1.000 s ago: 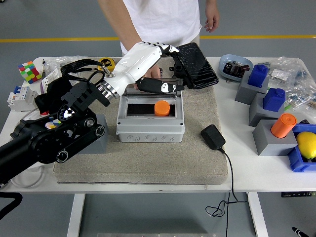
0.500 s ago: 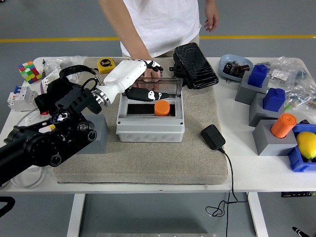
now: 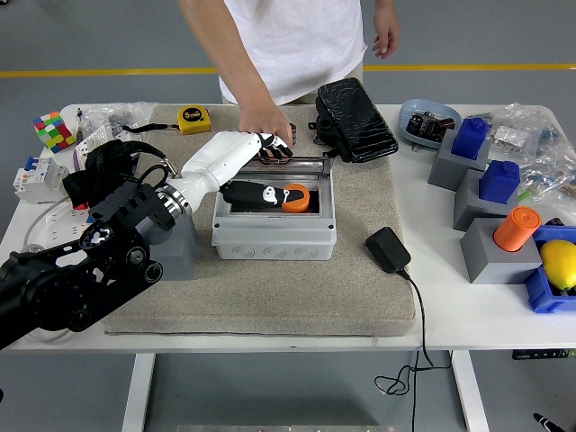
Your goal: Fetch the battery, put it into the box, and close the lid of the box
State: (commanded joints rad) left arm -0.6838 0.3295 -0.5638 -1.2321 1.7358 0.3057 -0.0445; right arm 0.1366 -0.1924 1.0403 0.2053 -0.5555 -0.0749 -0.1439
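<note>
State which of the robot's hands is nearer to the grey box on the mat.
The left. The left hand reaches over the grey box, its thumb low in the opening beside the orange battery. Only a fingertip of the right hand is in view, at the bottom-right corner.

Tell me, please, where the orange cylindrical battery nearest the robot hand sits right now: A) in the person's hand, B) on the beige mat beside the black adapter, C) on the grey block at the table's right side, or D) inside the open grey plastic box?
D: the orange cylindrical battery lies in the recess of the open grey plastic box, just under the left robot hand reaching over it.
</note>
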